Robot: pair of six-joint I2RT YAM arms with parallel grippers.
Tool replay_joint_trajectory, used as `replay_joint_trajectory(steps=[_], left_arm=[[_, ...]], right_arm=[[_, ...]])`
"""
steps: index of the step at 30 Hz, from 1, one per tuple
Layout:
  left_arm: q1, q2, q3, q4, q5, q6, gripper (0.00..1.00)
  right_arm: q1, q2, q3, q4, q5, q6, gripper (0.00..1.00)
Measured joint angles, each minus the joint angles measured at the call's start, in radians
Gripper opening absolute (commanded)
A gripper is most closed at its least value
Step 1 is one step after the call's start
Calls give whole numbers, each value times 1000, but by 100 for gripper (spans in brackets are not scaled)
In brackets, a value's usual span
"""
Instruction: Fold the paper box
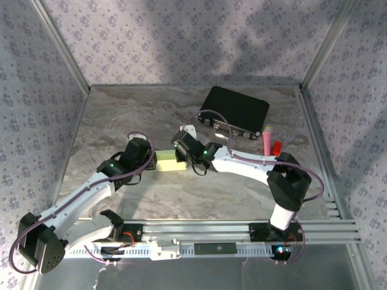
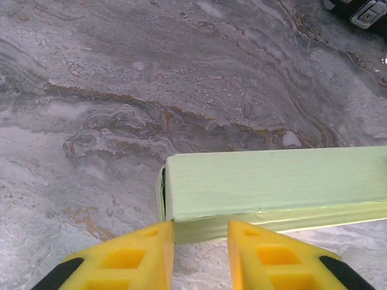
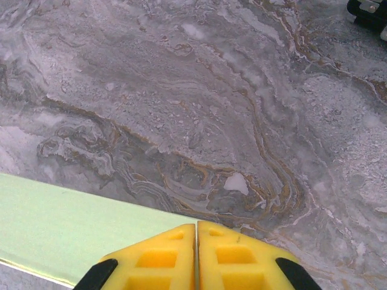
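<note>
One paper box, pale green, closed up into a long, low rectangular bar; lies flat near the middle of the table, between the tips of the two arms and well apart from the black box at the far side. Looks light and thin-walled: likely stiff along the creased edges, easily dented on the broad faces, and apt to slide on the smooth marbled surface under any sideways push. Shows, from the left wrist, an end face with a narrow dark slit down one side, possibly a flap not fully tucked; hard to tell. Best taken across the short width near an end with a light squeeze, or pinned from above during a press on the other end. At the left gripper, yellow jaws apart by a modest gap with nothing between them, tips over the box's near long side by its end corner; touching or clear of it, cannot tell. At the right gripper, jaws pressed together, holding nothing, tips over the box's right end; resting on it or hovering, cannot tell. Probably close to finished, with only the ends left to check.
</note>
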Motion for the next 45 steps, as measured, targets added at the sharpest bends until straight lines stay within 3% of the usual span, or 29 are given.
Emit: replay_joint_trajectory(steps=[5,9,13,22,33,45], left_arm=[[18,-29,42,-45,16,-34,38],[115,-6,60,-44,89,-49,37],[179,47,62,-34,159,-57,29],[186,101,26,50,237,-60,21],[186,87,-12,64,214,-50,23],[186,89,-53,132,213,-43,12]], right_arm=[[17,0,-14,11,33,-23,9],[21,0,-35,34,46,-36,9],[25,-1,-60,68,60,-41,9],[29,-4,-76,98,66,-48,8],[31,-8,-88,109,67,-48,7],[31,-8,-90,112,63,-57,2]])
